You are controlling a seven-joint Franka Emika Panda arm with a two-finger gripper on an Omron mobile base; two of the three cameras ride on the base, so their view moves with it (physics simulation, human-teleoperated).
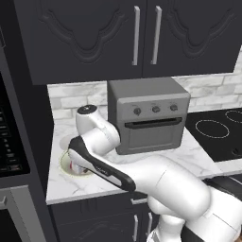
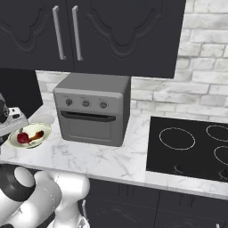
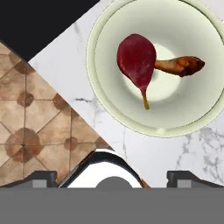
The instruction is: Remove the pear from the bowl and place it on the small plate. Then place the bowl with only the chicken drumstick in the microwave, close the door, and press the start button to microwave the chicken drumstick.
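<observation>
The bowl [image 3: 157, 65] is pale and round, and it sits on the white marble counter [image 3: 175, 153]. In the hand view it lies ahead of the jaws, up past the two dark fingertips [image 3: 41, 178]. Inside the bowl are two things. The pear [image 3: 136, 59] is dark red, with its thin stem pointing back toward the jaws. The chicken drumstick [image 3: 179, 65] is brown and lies right beside the pear, touching it, on the far side from the left fingertip.

The gripper [image 3: 111, 177] is wide open. Its two tips are far apart and there is nothing between them. It is not touching the bowl or the food.

In the right base view the bowl [image 2: 30, 135] is near the left edge, beside the grey oven [image 2: 91, 109], and the pear [image 2: 22, 137] is a small red spot in it. In the left base view the arm covers most of the bowl [image 1: 66, 163], so its rim just peeks out. The top of the bowl is cut off in the hand view.
</observation>
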